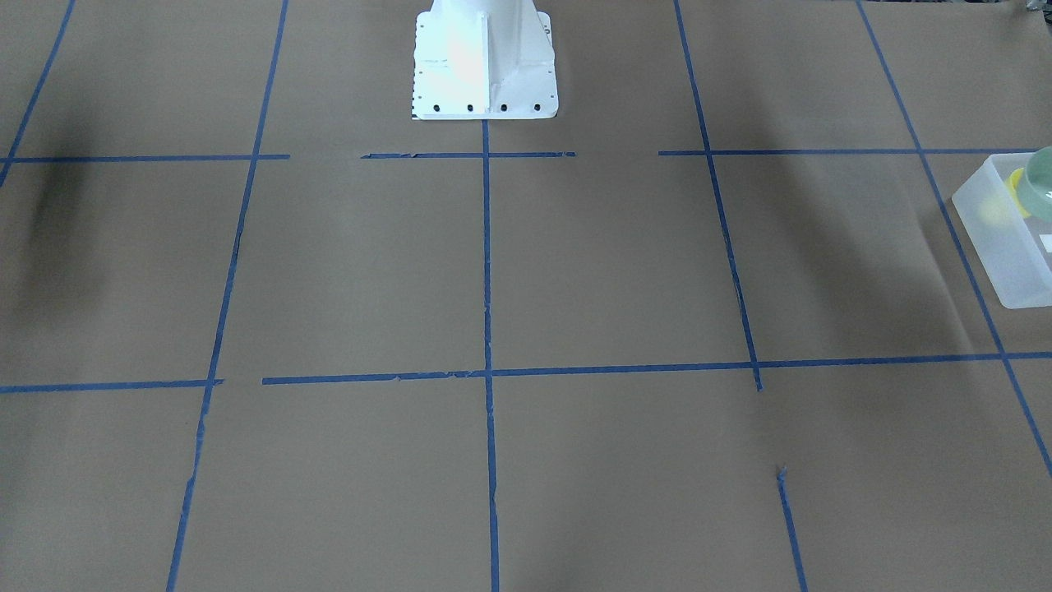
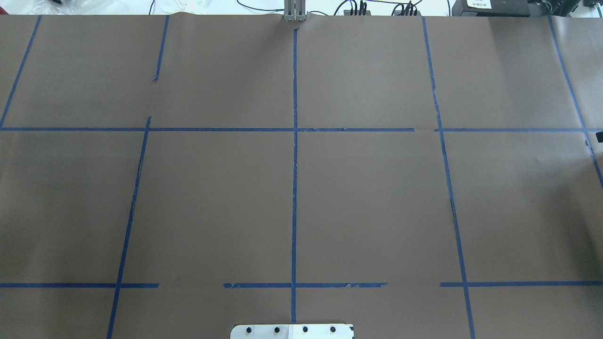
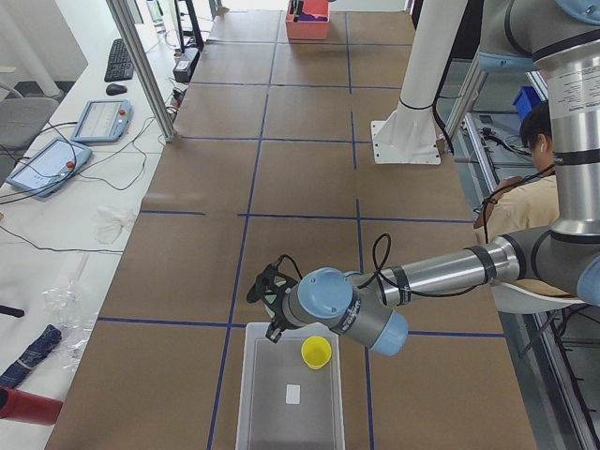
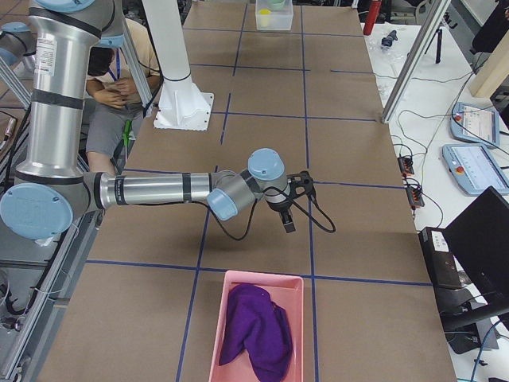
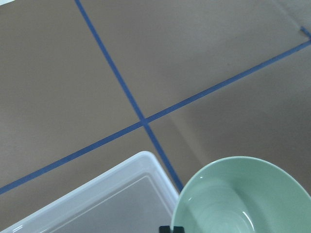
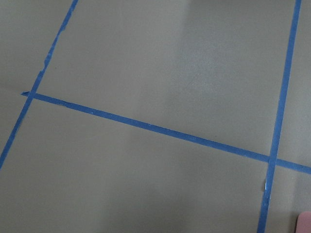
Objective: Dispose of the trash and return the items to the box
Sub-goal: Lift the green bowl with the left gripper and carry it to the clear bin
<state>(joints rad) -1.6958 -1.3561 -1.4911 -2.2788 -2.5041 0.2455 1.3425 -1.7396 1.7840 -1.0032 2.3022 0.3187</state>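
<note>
The frosted box [image 1: 998,238] stands at the table's end on my left; it also shows in the exterior left view [image 3: 286,408] and the left wrist view [image 5: 97,199]. The yellow cup [image 3: 316,352] lies inside it. The mint-green bowl [image 5: 243,199] hangs tilted over the box's corner [image 1: 1042,177], with dark fingertips [image 5: 171,229] at its rim. My left gripper [image 3: 272,305] is over the box's inner end, shut on the bowl. My right gripper [image 4: 288,208] hovers low over bare table; it is open.
A pink bin [image 4: 219,318] holding a purple cloth [image 4: 254,330] stands at the table's end on my right. The white robot base [image 1: 485,66] is at the table's middle rear. A seated person [image 3: 530,178] is behind the robot. Blue tape lines cross the brown table.
</note>
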